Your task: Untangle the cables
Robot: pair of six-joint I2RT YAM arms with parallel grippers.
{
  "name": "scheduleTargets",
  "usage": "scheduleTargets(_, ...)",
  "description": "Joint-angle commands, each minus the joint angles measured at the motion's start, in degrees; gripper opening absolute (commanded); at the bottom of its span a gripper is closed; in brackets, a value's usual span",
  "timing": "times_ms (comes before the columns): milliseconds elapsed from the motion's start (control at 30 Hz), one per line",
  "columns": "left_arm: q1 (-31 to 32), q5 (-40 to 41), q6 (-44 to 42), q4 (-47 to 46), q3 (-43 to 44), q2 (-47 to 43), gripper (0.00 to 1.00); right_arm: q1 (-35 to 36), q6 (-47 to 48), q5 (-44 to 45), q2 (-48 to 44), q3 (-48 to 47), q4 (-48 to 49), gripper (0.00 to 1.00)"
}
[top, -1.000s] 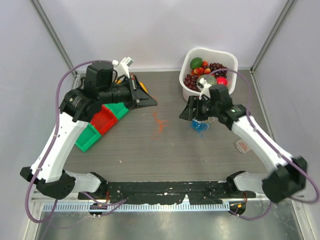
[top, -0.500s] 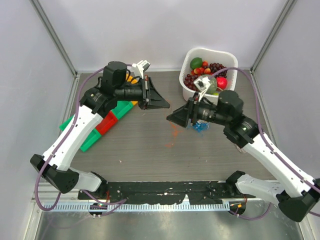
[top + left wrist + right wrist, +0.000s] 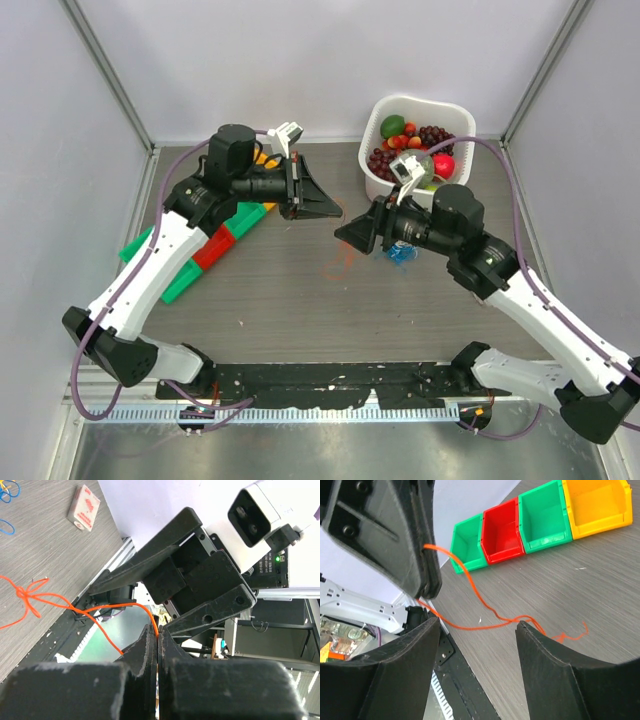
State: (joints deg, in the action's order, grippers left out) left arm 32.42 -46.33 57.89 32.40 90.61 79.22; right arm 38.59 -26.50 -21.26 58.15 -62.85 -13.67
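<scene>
Around: a white basket [image 3: 420, 99] of fruit sits at the far right of the table [image 3: 290, 310], with a row of green, red and yellow bins [image 3: 540, 520] on the left.
Left hand [image 3: 157, 630]: clenched on one end of the orange cable [image 3: 485, 607].
Orange cable: sags from that hand to a knot hanging above the table, near the right hand [image 3: 476, 625].
Right hand: released, holding nothing.
Blue cables [image 3: 401, 254]: bunched by the right wrist.

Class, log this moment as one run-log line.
left gripper: shut on thin orange cable | right gripper: open | blue cable bunch: on table
</scene>
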Motion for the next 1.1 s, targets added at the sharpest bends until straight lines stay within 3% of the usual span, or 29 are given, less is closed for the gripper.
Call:
scheduleTargets(0, -0.43, -0.78, -0.49, -1.9, -0.17, -1.7, 0.0, 0.26, 3.99, 2.26, -5.06, -3.33, -4.07, 0.68)
scheduleTargets(167, -0.34, -2.01, 1.61, -4.0, -1.66, -1.52, 0.0, 0.26, 5.94, 5.08, -4.36, -4.73, -6.28, 0.71)
scheduleTargets(567, -0.34, -2.63, 5.91, -9.28, -4.21, -3.89, 0.0, 0.52, 4.09, 3.67, 3.02, -3.78, 4.08, 0.65)
scheduleTargets(733, -0.34, -3.59, 11.09, -15.51, -6.05, -5.13, 0.0, 1.14, 0.06, 9.28, 3.46, 0.61, 11.38, 0.65)
scheduleTargets(833, -0.34, -4.04, 13.21, -18.6, -6.93, -5.39, 0.0, 2.01, -5.21, 13.77, 5.3, 3.52, 18.83, 0.59)
scheduleTargets(1067, -0.26, -4.13, 15.68, -19.75, -4.31, -6.09, 0.0, 3.86, -6.19, 23.89, 11.37, 5.52, 18.68, 0.54)
